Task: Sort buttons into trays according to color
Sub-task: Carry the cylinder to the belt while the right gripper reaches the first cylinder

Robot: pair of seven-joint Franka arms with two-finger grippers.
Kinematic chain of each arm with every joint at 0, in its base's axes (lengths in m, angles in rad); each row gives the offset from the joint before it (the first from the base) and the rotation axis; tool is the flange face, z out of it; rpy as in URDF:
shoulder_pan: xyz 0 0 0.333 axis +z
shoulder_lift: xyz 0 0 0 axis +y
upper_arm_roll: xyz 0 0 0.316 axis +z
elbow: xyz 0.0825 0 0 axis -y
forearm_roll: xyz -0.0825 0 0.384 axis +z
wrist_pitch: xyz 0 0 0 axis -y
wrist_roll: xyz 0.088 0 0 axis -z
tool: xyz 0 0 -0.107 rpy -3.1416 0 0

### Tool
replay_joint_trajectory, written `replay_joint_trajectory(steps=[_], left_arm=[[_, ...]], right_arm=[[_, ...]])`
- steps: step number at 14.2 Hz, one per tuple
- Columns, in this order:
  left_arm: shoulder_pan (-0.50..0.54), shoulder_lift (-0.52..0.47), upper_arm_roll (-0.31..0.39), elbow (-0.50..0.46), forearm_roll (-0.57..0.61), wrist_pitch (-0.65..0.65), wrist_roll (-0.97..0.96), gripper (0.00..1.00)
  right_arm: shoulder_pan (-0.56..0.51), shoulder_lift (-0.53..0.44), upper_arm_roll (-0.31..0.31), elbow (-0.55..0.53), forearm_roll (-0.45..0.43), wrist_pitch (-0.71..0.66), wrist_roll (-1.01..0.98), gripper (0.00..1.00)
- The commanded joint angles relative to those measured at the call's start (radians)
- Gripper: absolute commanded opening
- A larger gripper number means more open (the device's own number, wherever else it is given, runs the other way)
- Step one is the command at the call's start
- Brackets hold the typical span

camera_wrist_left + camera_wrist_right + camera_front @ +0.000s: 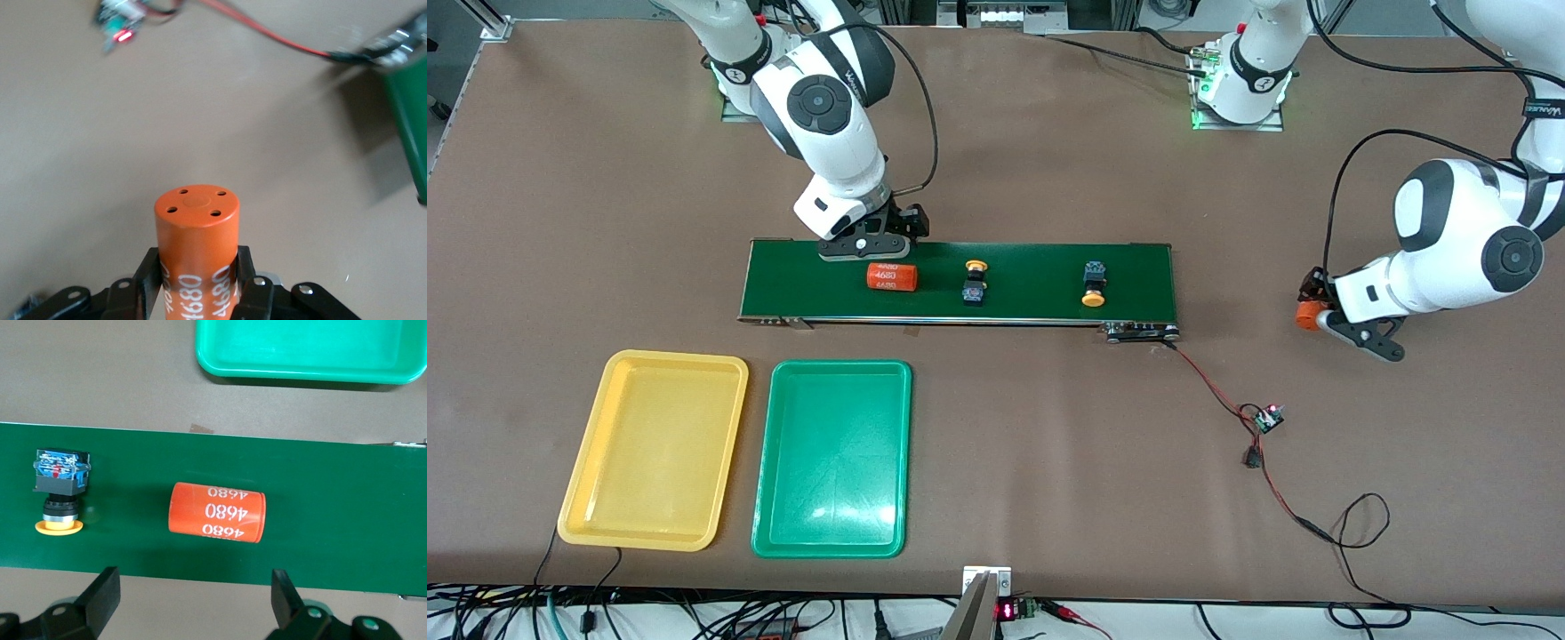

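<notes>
Two buttons are in sight, both with yellow-orange caps and both lying on their sides on the dark green belt [1032, 267]: one button [975, 283] sits near the middle of the belt, the other button [1094, 284] is further toward the left arm's end. Next to the first one, toward the right arm's end, lies an orange cylinder [892, 276] marked 4680 — so one cylinder on the belt.

The right tool [869, 245] hangs high over the belt edge farthest from the front camera, above that cylinder, fingers spread wide and holding nothing; the right arm bends down steeply from its base.

The left tool [1319, 307] is out over bare desk [1049, 133] past the belt's end, arm folded low, clamped on a second orange cylinder [197, 250] — two cylinders total.

Two trays, one yellow tray [655, 449] and one green tray [833, 458], sit side by side, nearer the front camera than the belt.
</notes>
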Motion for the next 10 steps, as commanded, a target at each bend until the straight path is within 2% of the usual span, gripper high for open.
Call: replay_joint_trajectory(steps=[1,7,10], left_arm=[[-0.029,-0.034,-0.015,-0.014,-0.024,0.005,0.256,0.0],[-0.133,-0.046,-0.017,-0.031,-0.023,0.017,0.528,0.0],[-0.181,-0.042,-0.019,-0.049,-0.021,0.095,0.669,0.0]], right_arm=[[0.008,0.028,-0.001,0.029,-0.021,-0.001,0.025,1.0],[0.033,0.085,-0.01,0.084,-0.018,-0.001,0.028,1.0],[0.045,0.117,-0.024,0.113,-0.018,0.0,0.028,1.0]])
